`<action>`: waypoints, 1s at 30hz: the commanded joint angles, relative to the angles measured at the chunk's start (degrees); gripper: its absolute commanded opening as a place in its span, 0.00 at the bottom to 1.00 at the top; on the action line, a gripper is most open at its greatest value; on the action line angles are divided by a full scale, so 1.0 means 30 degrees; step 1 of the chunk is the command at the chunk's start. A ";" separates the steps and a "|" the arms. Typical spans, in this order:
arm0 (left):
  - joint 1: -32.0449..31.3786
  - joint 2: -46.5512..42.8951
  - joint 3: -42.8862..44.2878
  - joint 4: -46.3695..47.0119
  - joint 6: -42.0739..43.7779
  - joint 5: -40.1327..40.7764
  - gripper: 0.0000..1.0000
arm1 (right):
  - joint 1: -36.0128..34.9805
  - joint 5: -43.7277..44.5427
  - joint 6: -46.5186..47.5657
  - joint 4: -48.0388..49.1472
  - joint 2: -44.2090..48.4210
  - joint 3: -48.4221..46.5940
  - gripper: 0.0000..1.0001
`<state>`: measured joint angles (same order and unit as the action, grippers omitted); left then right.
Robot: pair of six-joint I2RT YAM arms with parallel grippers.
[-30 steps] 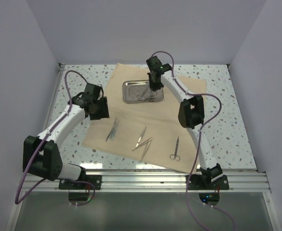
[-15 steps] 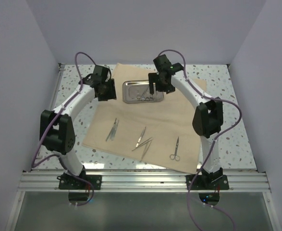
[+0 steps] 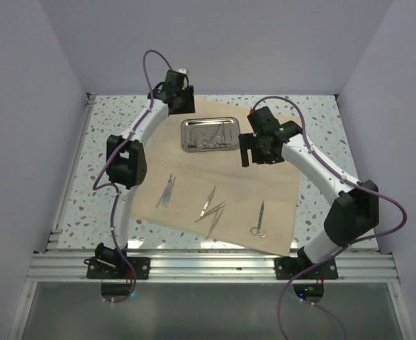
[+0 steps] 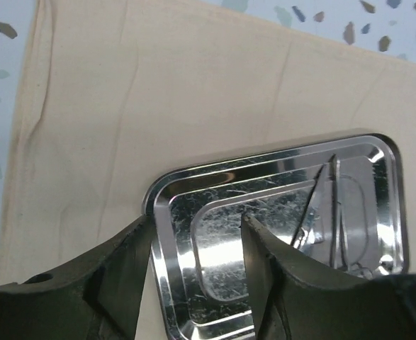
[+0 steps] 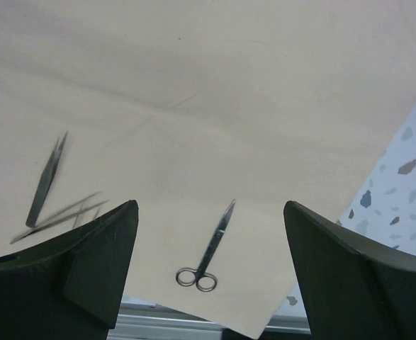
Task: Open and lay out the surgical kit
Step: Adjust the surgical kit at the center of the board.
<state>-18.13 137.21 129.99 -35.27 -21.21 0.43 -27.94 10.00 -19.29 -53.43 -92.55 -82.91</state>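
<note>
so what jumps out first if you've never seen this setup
The shiny steel tray sits far-centre on the beige cloth, a few instruments in it, the left gripper open above its left end. On the cloth's near half, thin silver tools lie spread in a row, scissors at the right end.

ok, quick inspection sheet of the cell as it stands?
Surface: speckled table, cloth wrap spread flat on it.
Job's things: steel tray on the cloth's far part, instruments inside; tweezers and scissors laid out on the near part.
Clutter: nothing seen.
Grippers: left gripper open over the tray's far-left corner; right gripper open, empty, above the cloth.
Cables: purple cables loop off both arms, none on the instruments.
Surroundings: plain walls, metal rail at the near edge.
</note>
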 commanded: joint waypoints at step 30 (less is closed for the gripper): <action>0.2997 0.1667 -0.4307 -0.0637 0.1475 0.1267 0.31 | 0.8698 -0.1282 -0.4350 0.2425 -0.4685 -0.0958 0.89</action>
<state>-9.13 140.88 119.77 -33.12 -17.72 8.23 -3.07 6.31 -28.58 -48.36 -106.10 -84.09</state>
